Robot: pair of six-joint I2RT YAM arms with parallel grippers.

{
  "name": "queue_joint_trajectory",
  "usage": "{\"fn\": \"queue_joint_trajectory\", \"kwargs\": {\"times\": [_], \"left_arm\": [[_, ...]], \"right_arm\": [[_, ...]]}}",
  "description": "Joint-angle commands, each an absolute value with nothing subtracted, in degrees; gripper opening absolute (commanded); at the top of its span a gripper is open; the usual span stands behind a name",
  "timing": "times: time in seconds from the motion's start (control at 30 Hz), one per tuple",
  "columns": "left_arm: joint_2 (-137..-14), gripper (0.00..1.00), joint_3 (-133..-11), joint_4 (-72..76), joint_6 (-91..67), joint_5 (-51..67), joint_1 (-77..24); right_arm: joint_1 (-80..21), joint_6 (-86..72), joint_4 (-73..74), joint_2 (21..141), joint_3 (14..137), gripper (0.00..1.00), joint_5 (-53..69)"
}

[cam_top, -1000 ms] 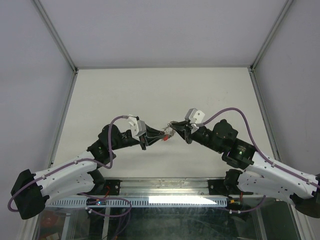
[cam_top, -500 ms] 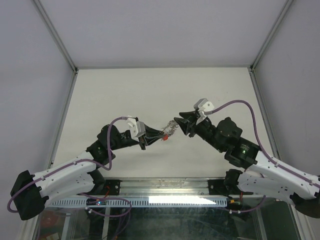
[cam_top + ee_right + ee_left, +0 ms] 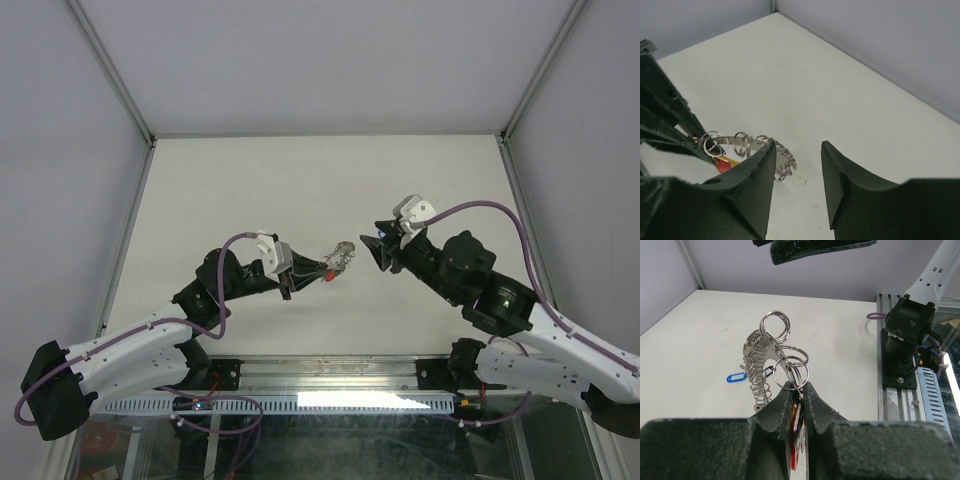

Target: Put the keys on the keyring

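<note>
Black fingers (image 3: 777, 412) of the left gripper (image 3: 796, 390) are pinched tight on the red-tagged keys (image 3: 795, 442), and the ribbed keyring (image 3: 762, 360) rises from them above the white table (image 3: 700, 330). The right gripper (image 3: 798, 146) hangs just beside the keyring's far end, spread wide and empty. A blue-tagged key (image 3: 735, 377) lies on the table beyond the coil.

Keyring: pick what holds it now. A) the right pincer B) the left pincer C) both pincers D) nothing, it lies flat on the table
B: the left pincer is clamped on the keyring, holding it off the table; the right pincer stands open, apart from it.
</note>
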State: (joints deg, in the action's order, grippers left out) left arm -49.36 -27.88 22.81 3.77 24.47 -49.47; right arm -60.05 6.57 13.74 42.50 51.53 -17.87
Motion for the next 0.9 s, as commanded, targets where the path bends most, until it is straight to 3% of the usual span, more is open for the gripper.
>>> {"fn": "queue_joint_trajectory", "kwargs": {"times": [0.0, 0.1, 0.37, 0.57, 0.87], "left_arm": [[-48.56, 0.00, -30.94, 25.58, 3.43, 23.56, -49.40], [-48.61, 0.00, -31.19, 24.96, 3.38, 23.36, -49.39], [-49.48, 0.00, -31.53, 24.61, 1.98, 22.32, -49.40], [-50.01, 0.00, -31.95, 24.10, 1.78, 21.85, -49.40], [-50.32, 0.00, -32.12, 23.92, 1.38, 21.67, -49.40]], "right_arm": [[-60.14, 15.68, 15.24, 39.95, 51.60, 0.44, -4.44], [-60.12, 21.44, 17.35, 38.94, 51.51, 0.47, 2.56], [-60.20, 40.30, 14.48, 37.15, 47.72, 0.48, 5.67], [-61.40, 51.54, 4.42, 36.28, 41.76, 0.40, 11.54], [-66.54, 64.26, 0.90, 40.95, 39.68, 0.36, 6.54]]}}
